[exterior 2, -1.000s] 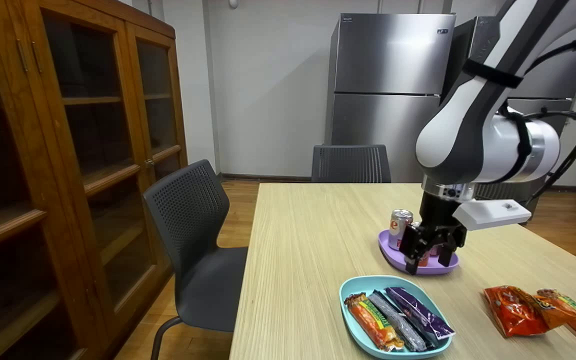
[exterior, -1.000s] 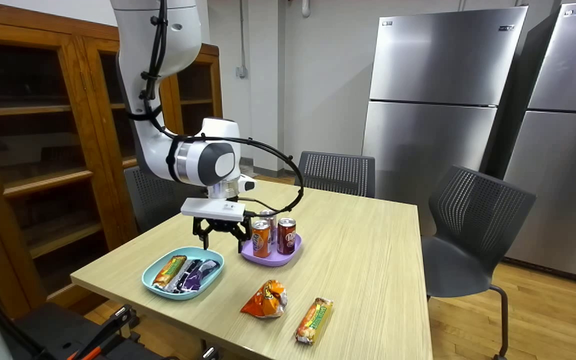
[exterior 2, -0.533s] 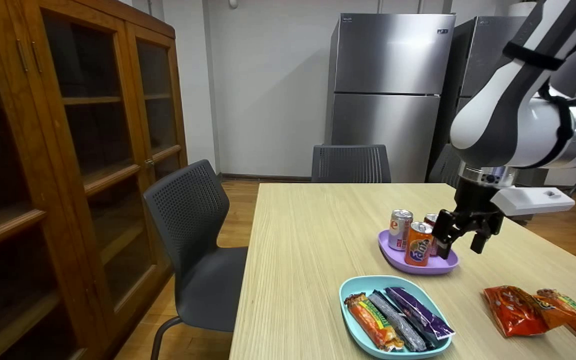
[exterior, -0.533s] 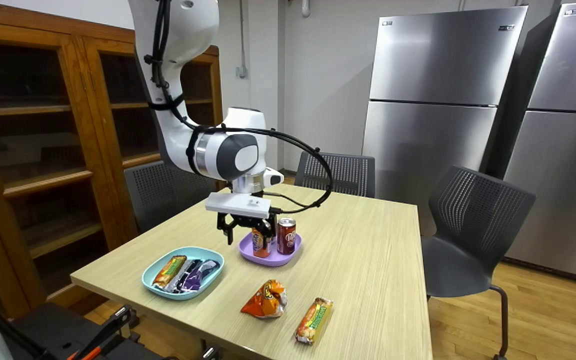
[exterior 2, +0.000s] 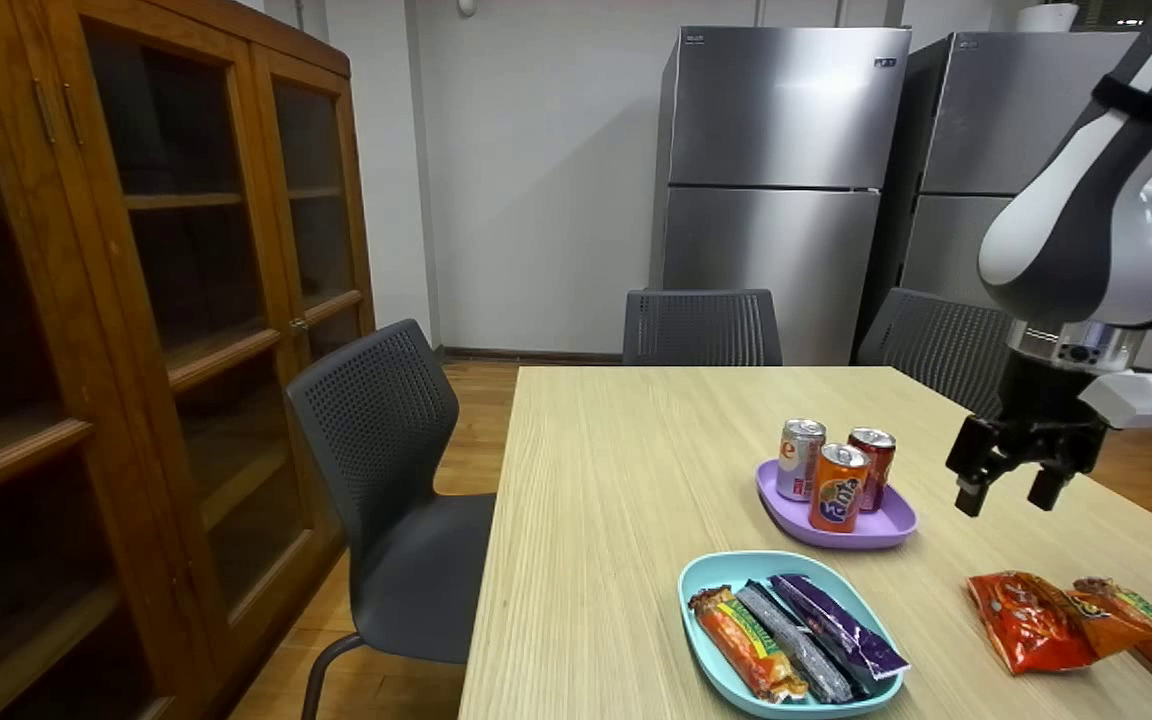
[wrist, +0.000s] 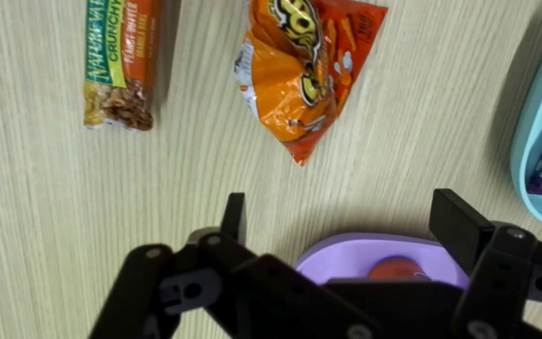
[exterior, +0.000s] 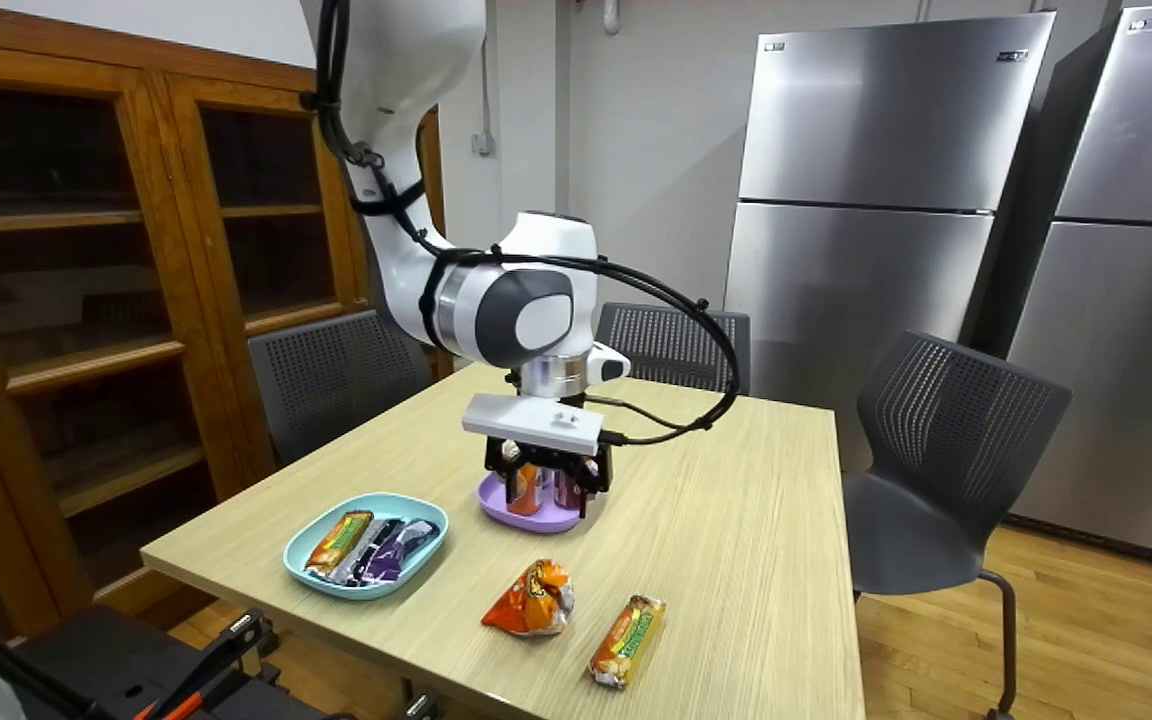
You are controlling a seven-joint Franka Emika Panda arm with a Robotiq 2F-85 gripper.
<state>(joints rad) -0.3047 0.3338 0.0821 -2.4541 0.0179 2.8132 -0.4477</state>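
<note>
Your gripper has travelled to the right in both exterior views over the last second, away from the cans it was partly hiding in an exterior view, while the rest of the scene lies as it did. Its fingers stand wide apart above the tabletop.

You have the orange snack bag lying on the table ahead of those fingertips in the wrist view, below their height and touching neither; its pointed corner faces the gap. To its left in that view, apart from it, you see a loose granola bar.

Behind the gripper's body in the wrist view, the purple tray shows in part; in an exterior view you can see it well clear of the fingers. On it stand an orange Fanta can, a dark red can and a silver can, all upright.

Near it, your teal tray holds another granola bar, a grey wrapper and a purple wrapper side by side. Around the table you have grey chairs, with steel refrigerators and a wooden cabinet beyond.
</note>
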